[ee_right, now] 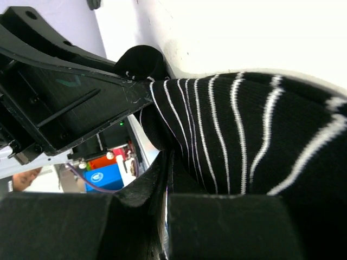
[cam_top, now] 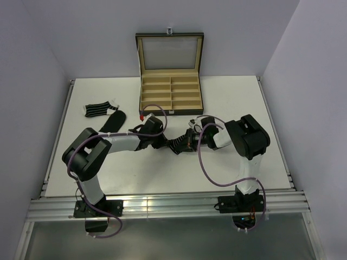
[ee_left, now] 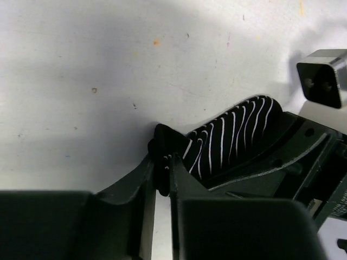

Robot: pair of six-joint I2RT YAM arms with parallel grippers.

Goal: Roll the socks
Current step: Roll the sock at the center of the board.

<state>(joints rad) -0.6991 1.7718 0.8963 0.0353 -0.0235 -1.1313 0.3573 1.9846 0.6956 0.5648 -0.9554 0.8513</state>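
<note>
A black sock with thin white stripes (cam_top: pixel 178 145) is pinched by my two grippers at the table's middle. My left gripper (ee_left: pixel 164 169) is shut on the sock's dark end, with the striped body (ee_left: pixel 233 135) running up and to the right. My right gripper (ee_right: pixel 169 162) is shut on the striped fabric (ee_right: pixel 244 141) near the same end. Seen from above, the left gripper (cam_top: pixel 164 142) and right gripper (cam_top: pixel 188 142) face each other, very close together. Another striped sock (cam_top: pixel 97 110) and a plain black sock (cam_top: pixel 115 122) lie flat at the left.
An open black box with tan compartments (cam_top: pixel 171 92) stands at the back middle, its lid upright. The white table (cam_top: pixel 238 97) is bounded by walls on the left, right and back. Purple cables loop over both arms.
</note>
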